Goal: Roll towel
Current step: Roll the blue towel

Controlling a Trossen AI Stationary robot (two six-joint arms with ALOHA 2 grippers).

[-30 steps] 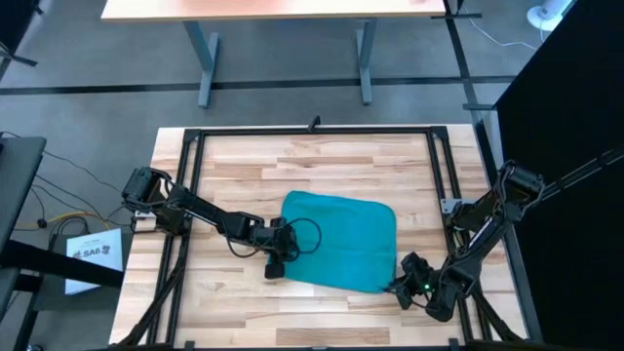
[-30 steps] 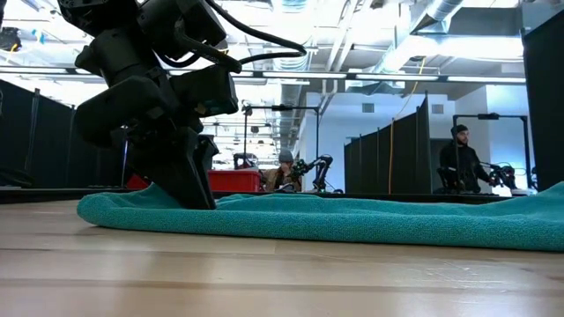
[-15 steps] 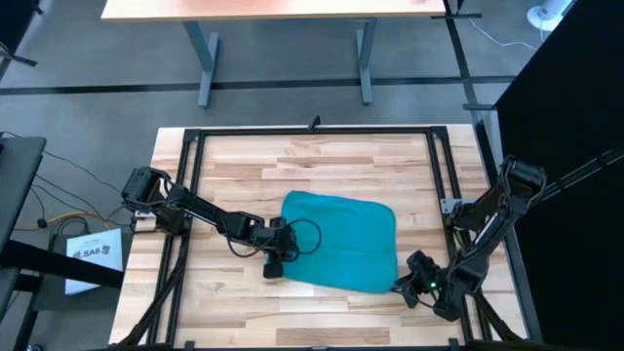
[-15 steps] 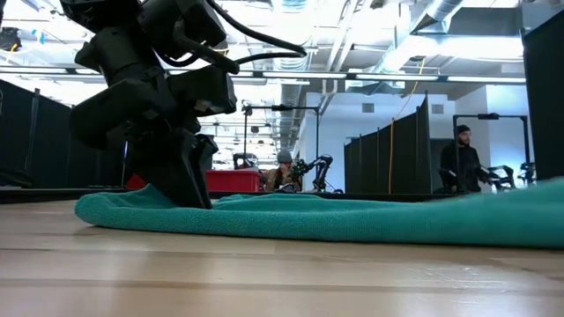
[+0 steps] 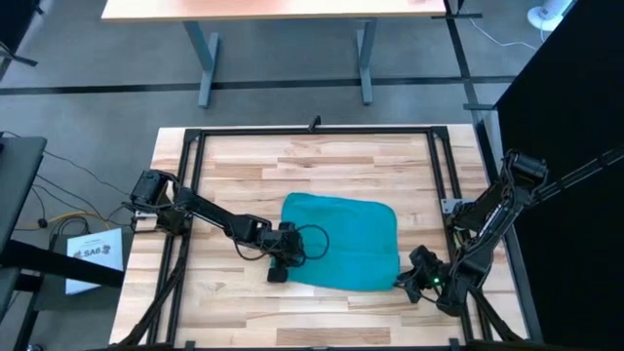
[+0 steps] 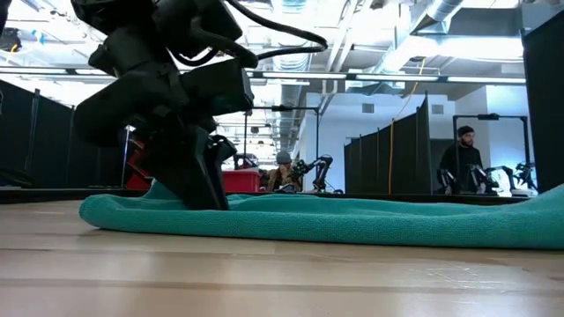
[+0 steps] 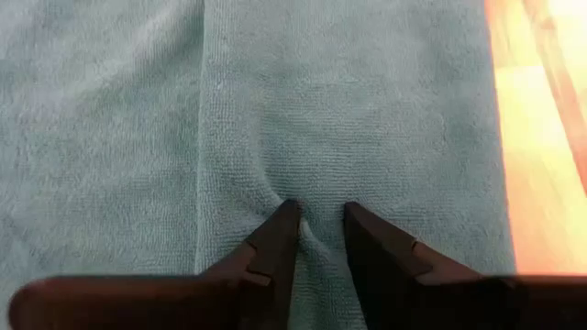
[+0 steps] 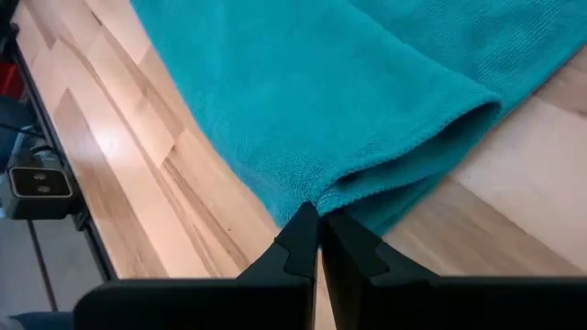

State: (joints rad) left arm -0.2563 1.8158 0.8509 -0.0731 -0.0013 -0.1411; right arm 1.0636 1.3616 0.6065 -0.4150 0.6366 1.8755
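The towel (image 5: 341, 240) lies mostly flat near the middle of the table (image 5: 234, 156), a rumpled rectangle a little wider across than it is deep, with both arms at its near edge. The left gripper (image 5: 280, 265) stands on the near left corner; from its wrist camera the two fingers (image 7: 275, 240) press down into the cloth with a small pinch of it bunched between the tips, nearly closed on that fold. The right gripper (image 5: 409, 284) is at the opposite near corner, and its own camera shows the fingers (image 8: 298, 240) brought together on the towel's doubled edge (image 8: 404, 151), where the cloth already curls under itself.

So each gripper has one end of the same near edge, and the rest of the towel stretches away from both of them toward the far side of the table. That matters for the roll: I'd judge the edge between the two grippers is the line to be turned over, and the roll should travel away from the arms, across the towel's shorter way. From table height the cloth (image 6: 352, 220) lies low at the left and rises toward the right, the left arm (image 6: 167, 97) planted on its end. Neither arm is nearer; they are matched, one per corner.
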